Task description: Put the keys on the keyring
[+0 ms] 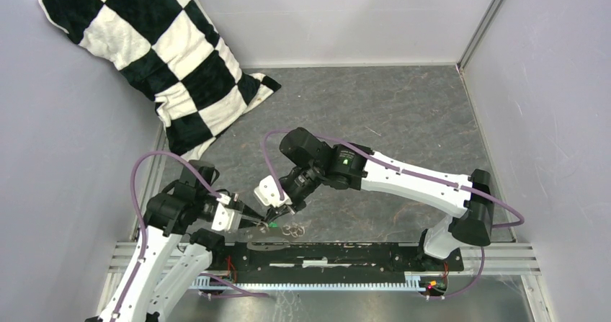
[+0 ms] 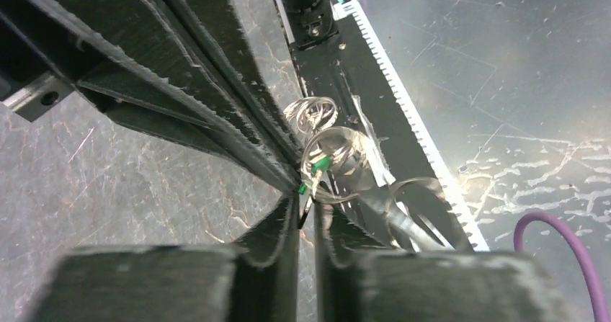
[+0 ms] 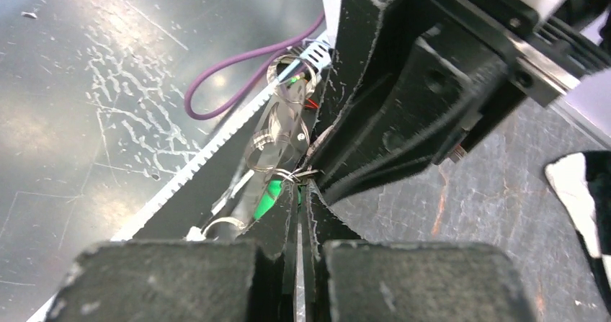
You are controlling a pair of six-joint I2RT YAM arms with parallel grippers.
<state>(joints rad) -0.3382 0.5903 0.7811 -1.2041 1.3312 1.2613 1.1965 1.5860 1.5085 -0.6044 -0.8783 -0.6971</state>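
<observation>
Each unit, left arm (image 1: pixel 148 261) and right arm (image 1: pixel 403 176), was built of white link shells joined by black joint housings; a purple cable (image 2: pixel 544 217) looped outside each arm from joint to joint; a small green indicator lamp (image 1: pixel 346 161) glowed on a black housing of the right arm. The left gripper (image 2: pixel 306 203) and right gripper (image 3: pixel 299 192) carried matte black, wedge-shaped fingers (image 2: pixel 266 235) with finely serrated edges; the black finger mount showed a recessed screw hole (image 3: pixel 432 81) — a white bracket (image 1: pixel 270 190) sat behind the right arm's fingers.
</observation>
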